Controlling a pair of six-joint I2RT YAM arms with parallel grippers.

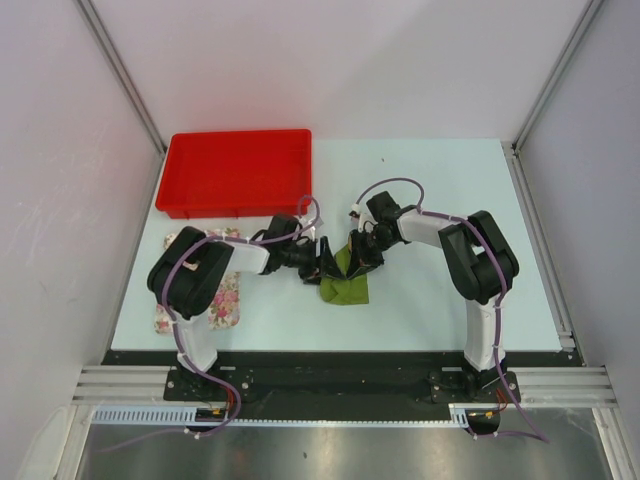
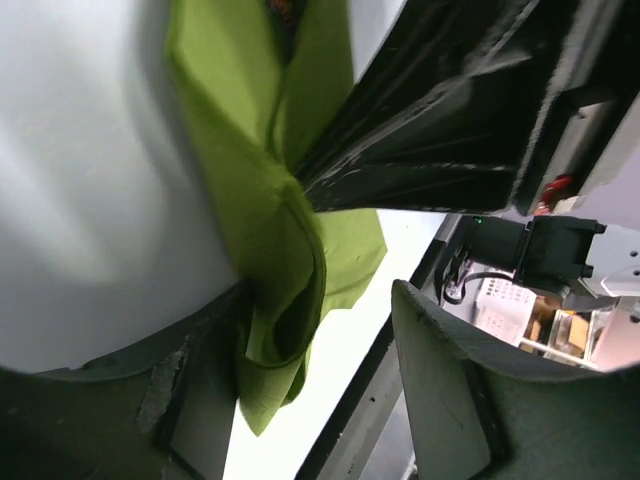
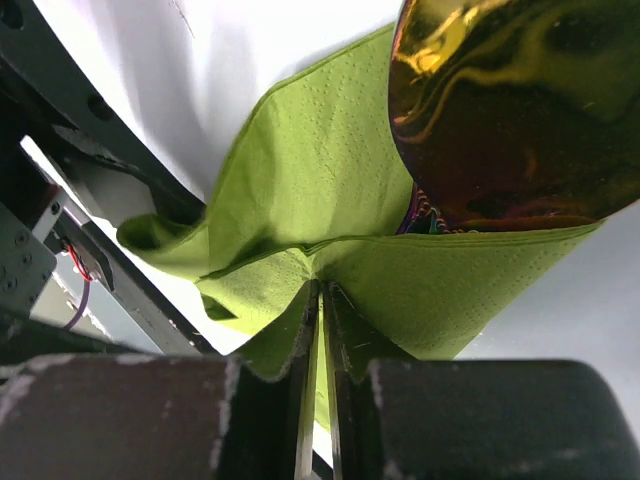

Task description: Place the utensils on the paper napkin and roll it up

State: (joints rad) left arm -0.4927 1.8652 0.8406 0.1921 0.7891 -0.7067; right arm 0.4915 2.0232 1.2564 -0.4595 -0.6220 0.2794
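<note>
The paper napkin (image 1: 345, 287) sits crumpled at the middle of the bench (image 1: 430, 300), between the two arms. The right tool (image 3: 322, 330) is almost closed, pinching a fold of the green paper between its fingers. The left tool (image 2: 330, 340) stands wide, one finger touching a hanging fold and gripping nothing. A utensil (image 3: 500, 110) with a shiny golden end pokes out of the napkin's folds. A red tray (image 1: 238, 170) sits at the far left. A floral cloth (image 1: 228, 300) lies near left, partly under the left arm.

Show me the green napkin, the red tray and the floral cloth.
green napkin (image 1: 346, 290), top view, lower flat part
red tray (image 1: 235, 170), top view, bare floor
floral cloth (image 1: 229, 300), top view, right-hand strip
</note>
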